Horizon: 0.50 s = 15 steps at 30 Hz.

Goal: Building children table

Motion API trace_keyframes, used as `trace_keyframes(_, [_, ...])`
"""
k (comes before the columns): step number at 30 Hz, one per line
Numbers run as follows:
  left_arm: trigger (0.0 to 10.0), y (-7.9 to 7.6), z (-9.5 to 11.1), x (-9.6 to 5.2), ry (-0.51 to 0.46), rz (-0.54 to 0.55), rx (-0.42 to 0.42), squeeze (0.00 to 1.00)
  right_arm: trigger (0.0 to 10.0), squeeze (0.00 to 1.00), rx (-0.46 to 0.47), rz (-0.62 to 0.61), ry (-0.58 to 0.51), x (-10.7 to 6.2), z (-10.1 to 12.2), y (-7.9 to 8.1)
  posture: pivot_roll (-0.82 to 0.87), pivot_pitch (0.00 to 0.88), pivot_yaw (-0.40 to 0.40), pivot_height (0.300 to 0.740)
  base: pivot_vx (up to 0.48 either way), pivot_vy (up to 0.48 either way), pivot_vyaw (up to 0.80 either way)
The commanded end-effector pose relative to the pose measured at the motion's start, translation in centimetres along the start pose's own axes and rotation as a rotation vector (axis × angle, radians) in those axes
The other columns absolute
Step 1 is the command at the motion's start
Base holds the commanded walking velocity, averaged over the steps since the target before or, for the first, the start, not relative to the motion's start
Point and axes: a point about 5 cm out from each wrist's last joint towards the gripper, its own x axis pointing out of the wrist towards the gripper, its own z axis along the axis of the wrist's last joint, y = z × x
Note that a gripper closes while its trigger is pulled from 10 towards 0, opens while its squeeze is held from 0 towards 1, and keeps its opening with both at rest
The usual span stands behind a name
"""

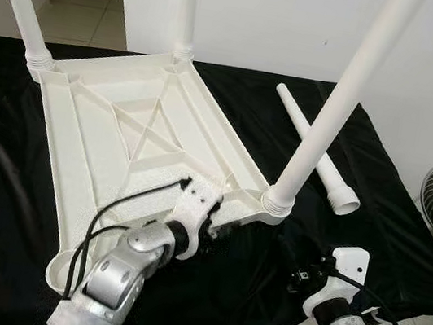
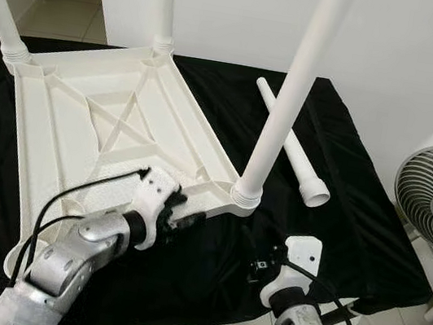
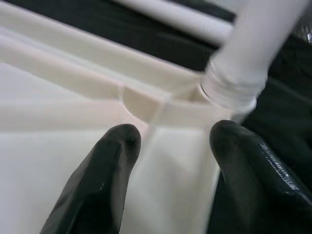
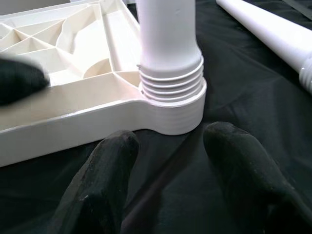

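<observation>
Tabletop (image 1: 121, 139) upside down, three legs in; rigid, light, slick plastic. Left gripper (image 1: 211, 223) open at rim. Right gripper (image 2: 259, 266) open. Loose leg (image 1: 317, 150): grasp mid-shaft.

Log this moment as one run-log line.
white plastic tabletop upside down, three legs fitted | fourth white leg loose on black cloth | left gripper open at tabletop rim | right gripper open nearby
</observation>
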Motion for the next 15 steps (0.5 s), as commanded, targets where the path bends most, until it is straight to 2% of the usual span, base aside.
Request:
trace_keyframes(1, [10.0, 0.1, 0.4, -0.2, -0.031, 0.005, -0.021, 0.0, 10.0, 0.0, 0.0, 0.003, 0.017, -0.1, -0.5, 0.1, -0.05, 0.089, -0.005, 0.74, 0.0, 0.0, 0.0])
trace_keyframes(5, [10.0, 0.5, 1.4, -0.3, -0.084, 0.024, -0.026, 0.0, 10.0, 0.0, 0.001, 0.008, 0.017, -0.1, -0.5, 0.2, -0.05, 0.088, -0.005, 0.74, 0.0, 0.0, 0.0])
trace_keyframes(7, [10.0, 1.1, 1.4, -0.1, -0.071, 0.066, 0.001, 0.0, 10.0, 0.0, 0.001, 0.009, 0.011, 0.1, -0.4, 0.2, -0.05, 0.086, -0.007, 0.74, 0.0, 0.0, 0.0])
trace_keyframes(15, [10.0, 1.6, 0.7, 0.3, -0.019, 0.1, 0.056, 0.0, 10.0, 0.0, 0.001, -0.042, -0.021, 0.9, 0.2, -0.3, -0.05, 0.077, -0.006, 0.74, 0.0, 0.0, 0.0])
